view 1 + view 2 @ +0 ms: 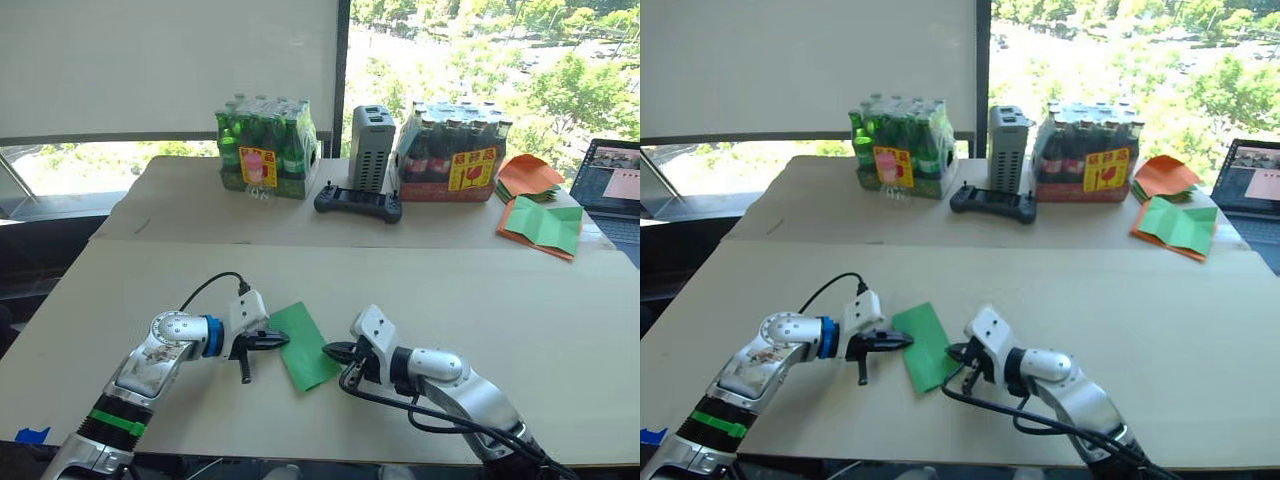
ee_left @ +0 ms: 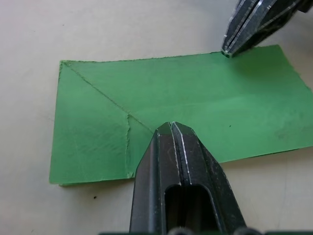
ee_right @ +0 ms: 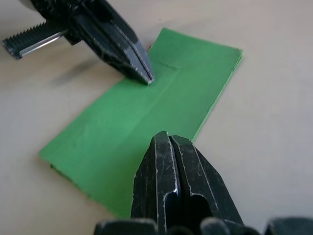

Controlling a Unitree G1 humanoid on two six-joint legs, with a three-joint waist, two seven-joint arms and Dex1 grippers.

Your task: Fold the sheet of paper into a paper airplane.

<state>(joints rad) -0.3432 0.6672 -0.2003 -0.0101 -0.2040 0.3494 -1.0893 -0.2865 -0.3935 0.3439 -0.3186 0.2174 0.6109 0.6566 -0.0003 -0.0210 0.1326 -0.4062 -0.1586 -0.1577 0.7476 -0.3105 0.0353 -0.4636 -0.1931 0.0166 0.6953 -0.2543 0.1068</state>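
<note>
One sheet of paper (image 1: 303, 345), folded to a long green strip, is seen flat on the desk (image 1: 520, 300) between two grippers.

Its long side runs away from the robot. The left gripper (image 1: 279, 340) and right gripper (image 1: 332, 351), fingers closed on nothing, are pressed on its opposite edges. Two bottle packs (image 1: 266, 150) with unreadable labels are seen behind.
</note>
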